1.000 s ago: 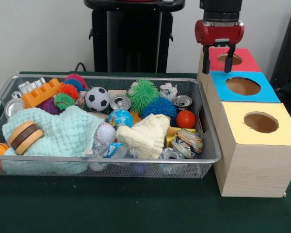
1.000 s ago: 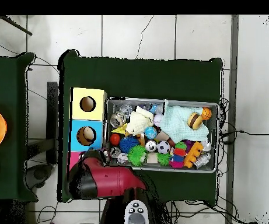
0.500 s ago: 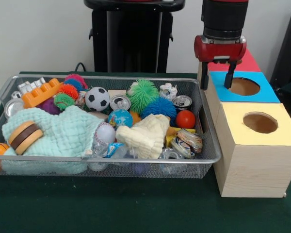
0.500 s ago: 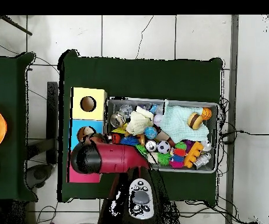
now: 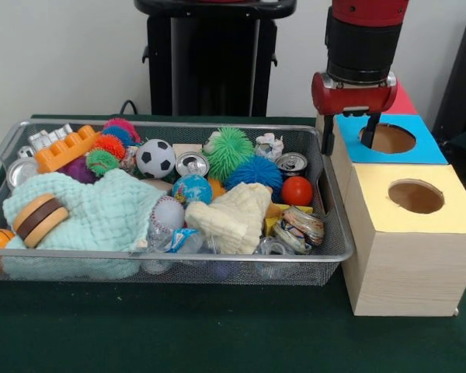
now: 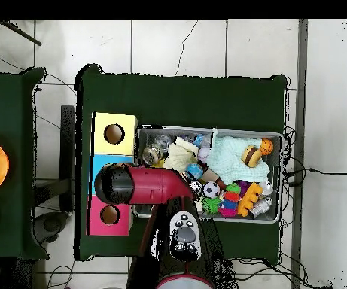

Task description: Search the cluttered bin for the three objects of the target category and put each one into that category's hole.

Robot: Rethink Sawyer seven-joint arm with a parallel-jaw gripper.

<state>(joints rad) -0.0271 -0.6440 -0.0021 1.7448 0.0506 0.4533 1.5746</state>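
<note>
My gripper point(image 5: 347, 140) hangs open with nothing between its fingers, over the left edge of the blue box point(image 5: 427, 148), just past the right wall of the wire bin point(image 5: 179, 254). The bin holds a red ball point(image 5: 297, 190), a soccer ball point(image 5: 156, 158), a globe ball point(image 5: 192, 189), spiky balls point(image 5: 230, 150), two upright cans point(image 5: 292, 162) and a crushed can point(image 5: 303, 227). In the overhead view the red arm point(image 6: 142, 184) covers the blue box and hides the gripper.
A yellow box point(image 5: 415, 225) with a round hole stands nearest, a red box point(image 5: 400, 101) behind the blue one. A mint cloth point(image 5: 101, 214), a yellow cloth point(image 5: 233, 217), a burger toy point(image 5: 39, 217) and an orange brick point(image 5: 66, 148) crowd the bin.
The gripper has moved from above the red box's hole to the blue box's left edge, still open. Nothing in the bin has shifted.
</note>
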